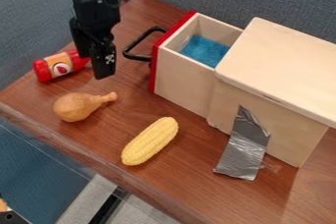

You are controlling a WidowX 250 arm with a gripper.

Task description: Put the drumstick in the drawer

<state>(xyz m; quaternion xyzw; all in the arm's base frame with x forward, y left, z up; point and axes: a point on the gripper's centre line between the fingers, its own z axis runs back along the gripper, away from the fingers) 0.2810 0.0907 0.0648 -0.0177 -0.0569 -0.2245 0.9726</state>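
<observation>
The drumstick (75,107) lies on its side on the tabletop (197,183), nearer the camera than the black gripper (101,74) and a little toward the view's left. Its thin knob end is the part closest to the jaws, just below them in the view; the fat end lies farther off. The long axis runs from the fat end at the lower left up toward the knob, pointing roughly at the drawer (185,79). To take it, the jaws would probably have to come toward the camera, turn to close across that axis, and go down; the neck looks the easier grip, the round end likelier to roll.

How far the jaws are open I cannot tell from this side-on angle, and I make out nothing held in them. Their height over the tabletop is also hard to judge.

The drawer stands pulled out, its black handle (134,53) on the side toward the jaws. Its near wall hides part of the inside, where something blue (205,50) lies. The jaws cover one end of the red bottle (60,65). The arm is cut off by the top edge, the wooden box (282,70) by the right.
</observation>
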